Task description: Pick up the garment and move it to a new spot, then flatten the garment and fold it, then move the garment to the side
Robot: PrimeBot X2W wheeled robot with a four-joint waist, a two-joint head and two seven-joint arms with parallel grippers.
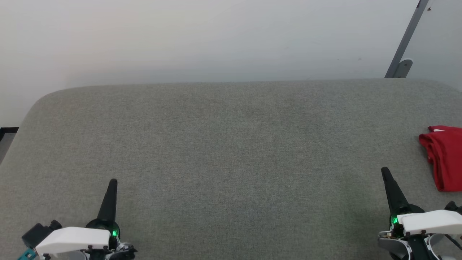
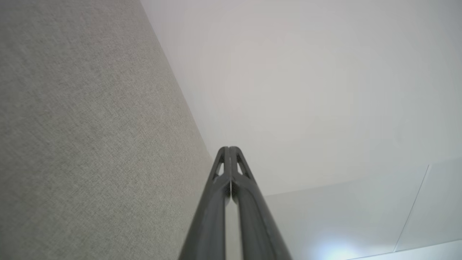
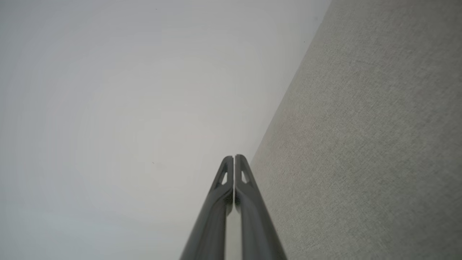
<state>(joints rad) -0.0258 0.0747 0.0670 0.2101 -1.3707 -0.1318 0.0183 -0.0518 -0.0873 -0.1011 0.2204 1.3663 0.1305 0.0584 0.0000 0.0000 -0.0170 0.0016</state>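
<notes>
1. Garment (image 1: 444, 159), red and folded, lies at your head view's right edge on the grey fabric surface (image 1: 231, 144).
2. Right gripper (image 1: 385, 171) is near it, not touching; left gripper (image 1: 113, 182) is well apart.
3. Wrist views show you both pinched closed, empty.

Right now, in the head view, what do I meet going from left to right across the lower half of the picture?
left tool → right tool → garment, cut off by the right edge of the picture.
</notes>
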